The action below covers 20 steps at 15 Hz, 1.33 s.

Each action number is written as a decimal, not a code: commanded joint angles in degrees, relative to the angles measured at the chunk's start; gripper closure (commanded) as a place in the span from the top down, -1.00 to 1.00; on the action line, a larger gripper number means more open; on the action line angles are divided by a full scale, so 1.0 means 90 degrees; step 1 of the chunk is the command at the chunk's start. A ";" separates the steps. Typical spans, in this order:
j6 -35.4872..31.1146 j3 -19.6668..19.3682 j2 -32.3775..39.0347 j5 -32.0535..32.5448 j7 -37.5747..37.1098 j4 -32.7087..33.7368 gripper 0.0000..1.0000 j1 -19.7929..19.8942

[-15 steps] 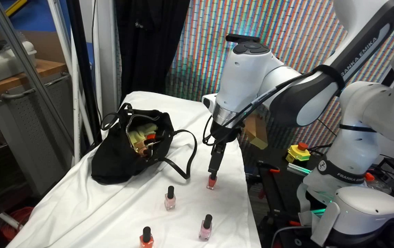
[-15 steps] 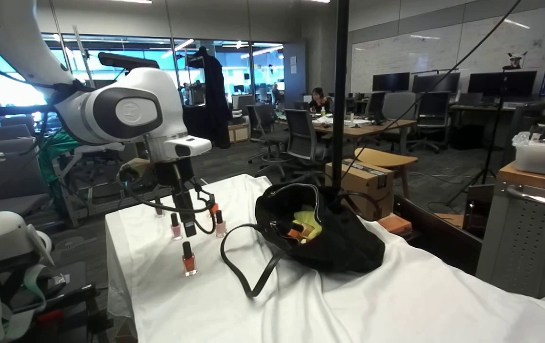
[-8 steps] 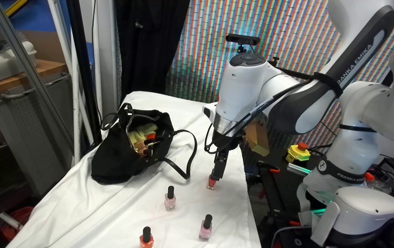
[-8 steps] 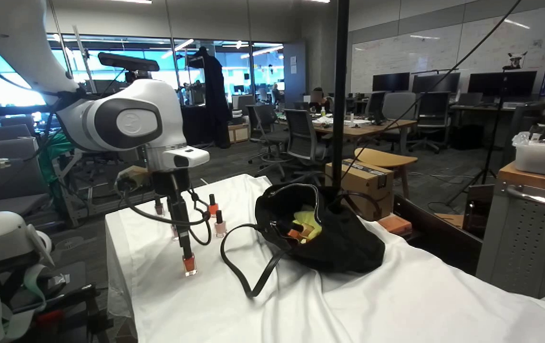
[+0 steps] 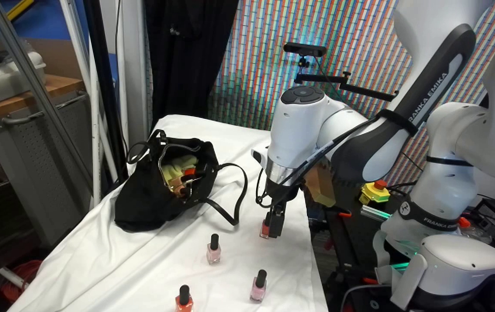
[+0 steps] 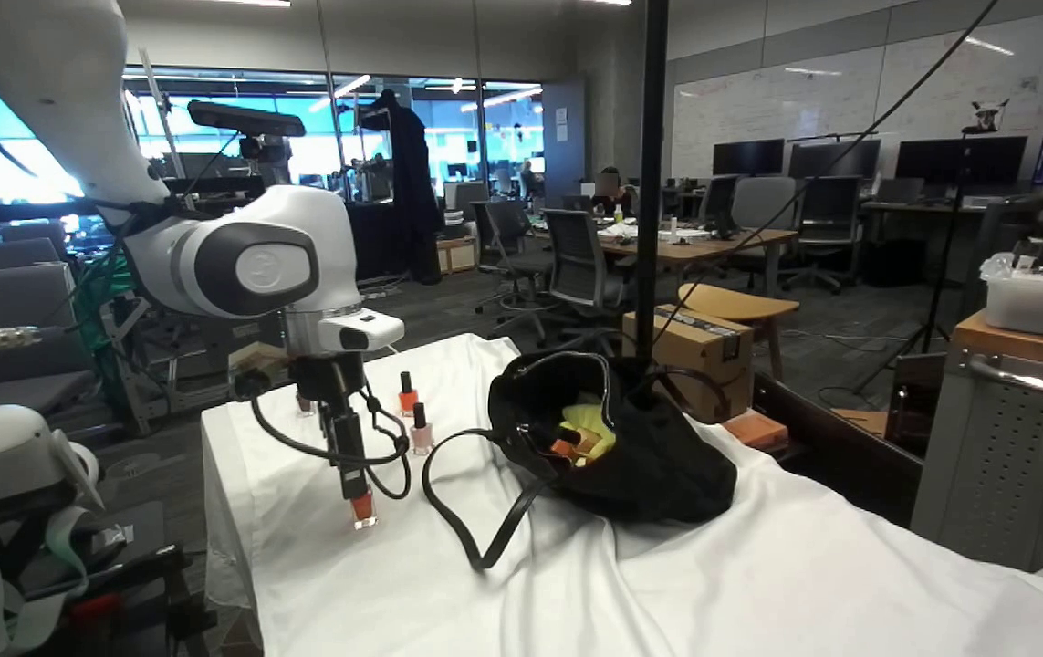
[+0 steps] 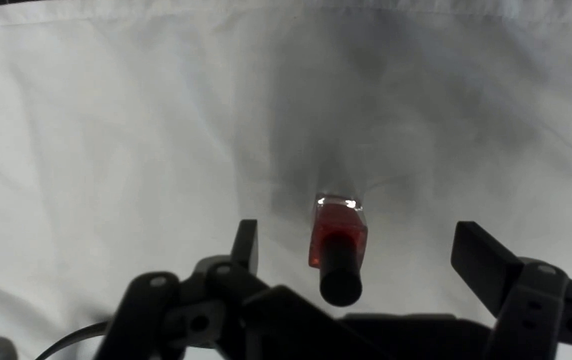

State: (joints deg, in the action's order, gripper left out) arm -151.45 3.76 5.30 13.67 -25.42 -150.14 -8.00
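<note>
White cloth (image 5: 100, 268) covers the tabletop (image 6: 393, 593), with a striped backdrop (image 5: 251, 52) beyond it in an exterior view. Near the tabletop edge on the side of the robot's base (image 5: 464, 258), the red nail polish bottle (image 7: 338, 220) stands upright, black cap (image 7: 340, 285) on top. I have the gripper (image 7: 358, 242) at it with the fingers (image 7: 246, 245) spread wide, one on each side, and my wrist view shows cloth between them and the bottle. Toward the opposite edge, the black bag (image 5: 143, 203) slumps open; a pale pink bottle (image 5: 214, 255), a lilac bottle (image 5: 257, 293) and an orange bottle (image 6: 408, 401) stand upright.
</note>
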 commanded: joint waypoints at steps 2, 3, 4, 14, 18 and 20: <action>-0.0564 -0.0023 0.0396 -0.0211 0.0269 0.0103 1.00 0.0027; -0.0678 -0.0040 0.0453 -0.0226 0.0253 0.0096 1.00 0.0019; -0.0785 -0.0054 0.0513 -0.0247 0.0283 0.0086 1.00 0.0017; -0.1302 -0.0214 0.0821 -0.0545 0.0541 0.0052 1.00 -0.0012; -0.1302 -0.0170 0.0868 -0.0800 0.0775 0.0060 1.00 0.0026; -0.1288 -0.0166 0.0887 -0.0907 0.0872 0.0066 1.00 0.0030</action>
State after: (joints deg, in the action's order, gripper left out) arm -161.56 2.23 12.36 7.81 -20.36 -150.06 -8.00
